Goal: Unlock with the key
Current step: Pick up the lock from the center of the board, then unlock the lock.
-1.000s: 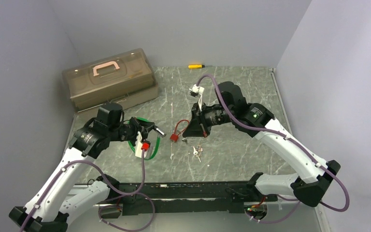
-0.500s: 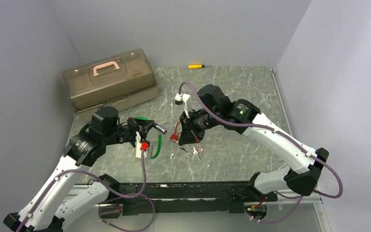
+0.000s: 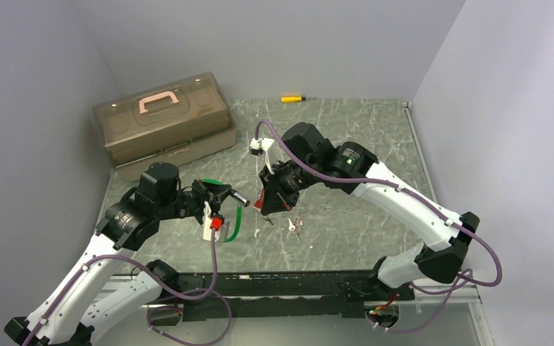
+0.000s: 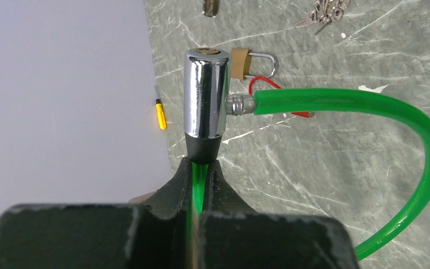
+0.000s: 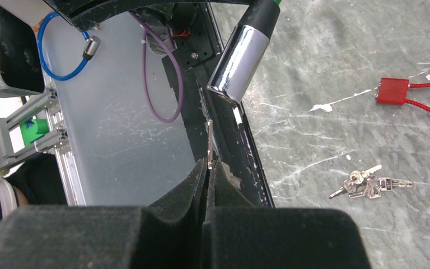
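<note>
A tan toolbox [image 3: 162,115] with a pink handle sits at the far left of the marble-patterned table [image 3: 361,130]. In front of it the left arm is bent at the elbow, its wrist level and pointing right. The left gripper [image 4: 200,168] is pinched nearly closed on the green cable [image 4: 369,103] of a cable lock, just behind its chrome lock cylinder [image 4: 206,92], which it holds above the tabletop with the free end facing the other arm.

The right arm stretches from its base at the near right up and across to the table's centre, wrist angled down and left. The right gripper [image 5: 207,168] is clamped tight on a small key [image 5: 209,140], whose blade points at the cylinder's end, close but apart.

On the table lie a brass padlock [image 4: 241,63], a red lock [image 5: 392,91] on a red cable, a bunch of keys [image 5: 364,184] and, at the far edge, a yellow screwdriver [image 3: 293,98].
</note>
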Available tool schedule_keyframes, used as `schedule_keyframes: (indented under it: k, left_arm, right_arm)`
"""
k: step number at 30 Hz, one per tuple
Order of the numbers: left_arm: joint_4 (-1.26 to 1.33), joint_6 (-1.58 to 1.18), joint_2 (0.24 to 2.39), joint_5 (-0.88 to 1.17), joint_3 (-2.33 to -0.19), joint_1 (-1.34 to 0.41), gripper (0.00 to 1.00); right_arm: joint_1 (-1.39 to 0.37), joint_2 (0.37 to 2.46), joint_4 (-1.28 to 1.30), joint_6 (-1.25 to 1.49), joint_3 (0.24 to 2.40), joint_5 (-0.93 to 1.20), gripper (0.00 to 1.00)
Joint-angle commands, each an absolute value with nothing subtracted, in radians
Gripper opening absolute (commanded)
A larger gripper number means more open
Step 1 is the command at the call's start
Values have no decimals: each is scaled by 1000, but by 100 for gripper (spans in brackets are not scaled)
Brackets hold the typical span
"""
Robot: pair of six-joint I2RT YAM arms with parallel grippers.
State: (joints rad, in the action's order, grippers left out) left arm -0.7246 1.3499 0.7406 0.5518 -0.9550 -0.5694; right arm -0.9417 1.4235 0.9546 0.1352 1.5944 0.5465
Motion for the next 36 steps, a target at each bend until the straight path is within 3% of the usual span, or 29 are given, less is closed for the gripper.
schedule_keyframes:
  k: [1, 36]
  left_arm:
    - [-706, 1381, 719, 569, -964, -579, 0]
    - [-689, 1368, 721, 566, -950, -603, 0]
  right_arm:
    - [-948, 1420, 978, 119, 1650, 521, 0]
    - [-962, 1471, 949, 102, 1639, 557, 0]
